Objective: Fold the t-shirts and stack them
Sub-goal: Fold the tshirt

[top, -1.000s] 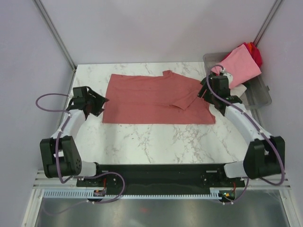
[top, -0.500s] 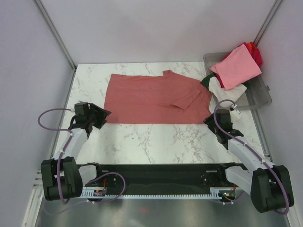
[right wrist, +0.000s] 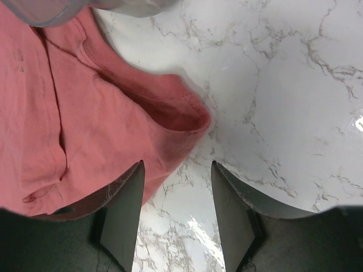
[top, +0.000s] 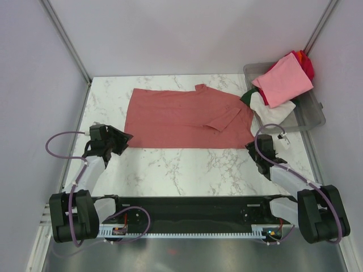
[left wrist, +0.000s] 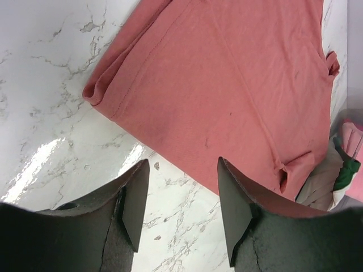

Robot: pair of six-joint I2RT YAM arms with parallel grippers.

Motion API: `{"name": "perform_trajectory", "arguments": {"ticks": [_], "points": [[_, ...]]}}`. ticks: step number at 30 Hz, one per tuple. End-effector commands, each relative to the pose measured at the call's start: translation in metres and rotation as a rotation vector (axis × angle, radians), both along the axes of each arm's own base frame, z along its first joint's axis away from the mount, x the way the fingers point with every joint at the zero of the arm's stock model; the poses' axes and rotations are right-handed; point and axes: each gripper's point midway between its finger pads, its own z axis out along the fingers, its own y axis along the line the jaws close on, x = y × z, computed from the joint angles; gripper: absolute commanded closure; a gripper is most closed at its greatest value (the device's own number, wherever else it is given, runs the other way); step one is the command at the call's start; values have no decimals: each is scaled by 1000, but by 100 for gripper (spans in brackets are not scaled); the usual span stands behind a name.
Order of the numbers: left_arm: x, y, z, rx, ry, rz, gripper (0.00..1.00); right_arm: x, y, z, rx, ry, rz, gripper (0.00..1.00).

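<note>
- Brick-red shirt lies flat on the far half of the marble tabletop, long side running left-right. One sleeve is folded in over the body near the right end, and the collar is at that end.
- Left claw sits low, just beside the shirt's near-left corner. Fingers are spread and grip nothing. The wrist view shows marble in the gap, with the corner's rolled hem just past the tips and apart from them.
- Right claw is at the near-right corner, also spread and gripping nothing. In the wrist view the rounded folded corner sits just ahead of the gap. Its left finger overlaps the cloth edge in that view; can't tell if it touches.
- Clear grey tub stands at the far-right corner of the tabletop.
- Pink shirt is draped over the tub top, with the bright red shirt peeking out behind it.
- White shirt hangs over the tub's near-left rim onto the tabletop, and its end lies against the brick-red shirt's right edge.
- Dark green shirt pokes out next to the white one, crowding the same end, near the right claw.
- Purple cables loop off both arms.
</note>
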Motion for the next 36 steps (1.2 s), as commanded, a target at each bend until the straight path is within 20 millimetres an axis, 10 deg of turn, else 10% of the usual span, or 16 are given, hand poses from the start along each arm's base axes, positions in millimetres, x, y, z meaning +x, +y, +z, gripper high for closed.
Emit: {"name": "perform_trajectory", "arguments": {"ticks": [1, 8, 14, 27, 36], "points": [[7, 0, 9, -11, -52, 11, 42, 13, -3, 3, 33, -71, -68, 43], [4, 4, 5, -12, -51, 43, 43, 19, -10, -12, 17, -38, -128, 53], [2, 5, -7, -8, -15, 51, 48, 26, -22, -11, -76, -11, -149, 99], [0, 16, -66, 9, 237, 113, 52, 22, -20, -10, -92, -21, -107, 100], [13, 29, -72, 43, 250, 169, 47, 24, -18, -7, -96, -29, -88, 100]]}}
